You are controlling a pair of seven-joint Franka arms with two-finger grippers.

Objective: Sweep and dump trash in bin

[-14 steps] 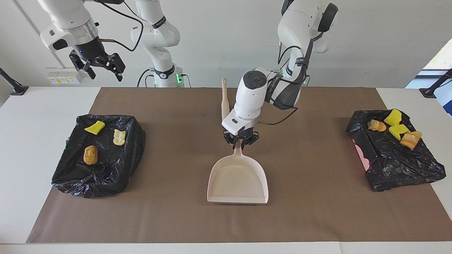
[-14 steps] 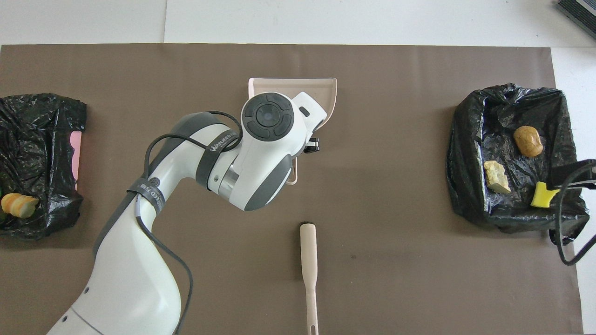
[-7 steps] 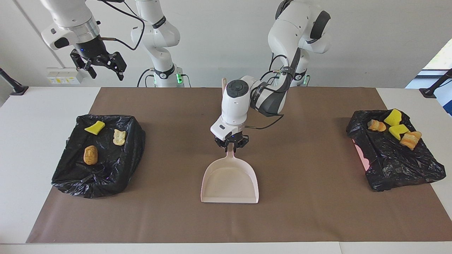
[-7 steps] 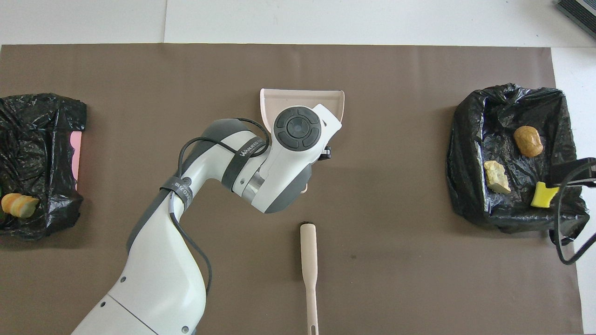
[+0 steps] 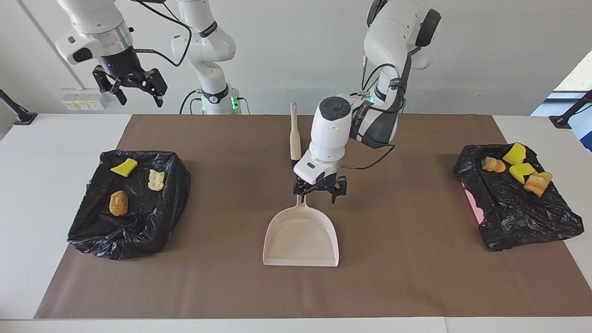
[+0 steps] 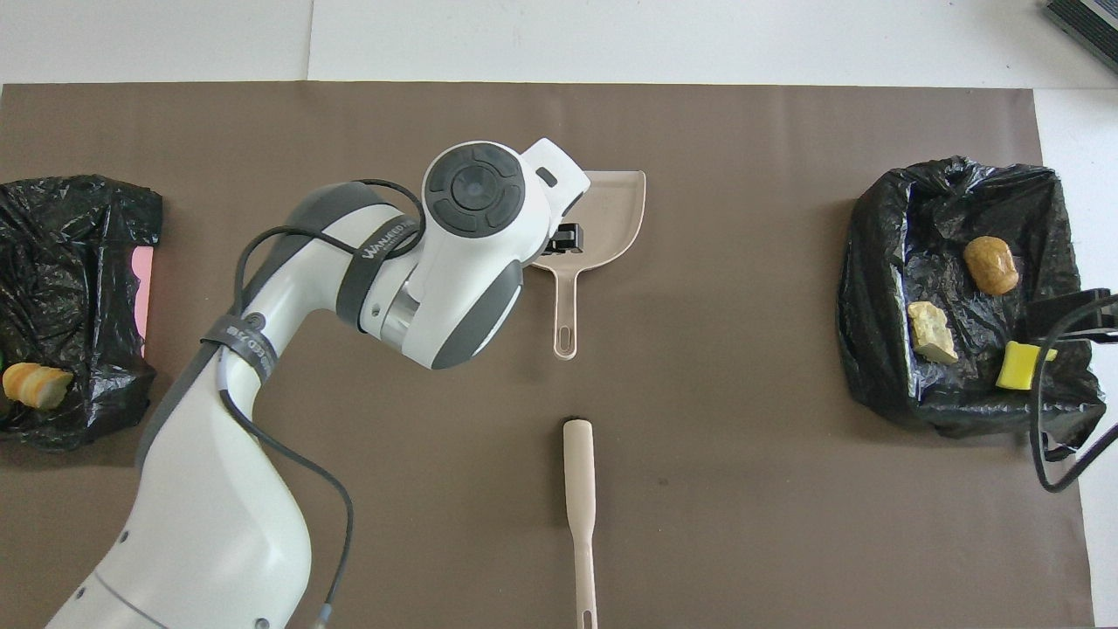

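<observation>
We see the left gripper (image 5: 319,191) spread wide and released, hanging just above the handle of the beige plastic dustpan (image 5: 301,236), holding nothing. The dustpan lies flat at the middle of the brown paper mat (image 5: 397,259), its handle pointing at twelve o'clock in the facing view — toward the robots. Nearer to the robots, a beige brush handle (image 5: 294,134) lies on the mat in line with it.

The trash — small yellow foam wedges and tan-orange bread-like chunks — sits in two bins lined with crumpled black plastic. Three pieces (image 5: 119,203) lie in the bin (image 5: 152,222) at the right arm's end, at nine o'clock from the dustpan; four pieces (image 5: 522,172) lie in the bin (image 5: 522,217) at the left arm's end, at three o'clock.

The right gripper (image 5: 134,88) waits raised over the table's edge at the robots' end, fingers apart and empty.
</observation>
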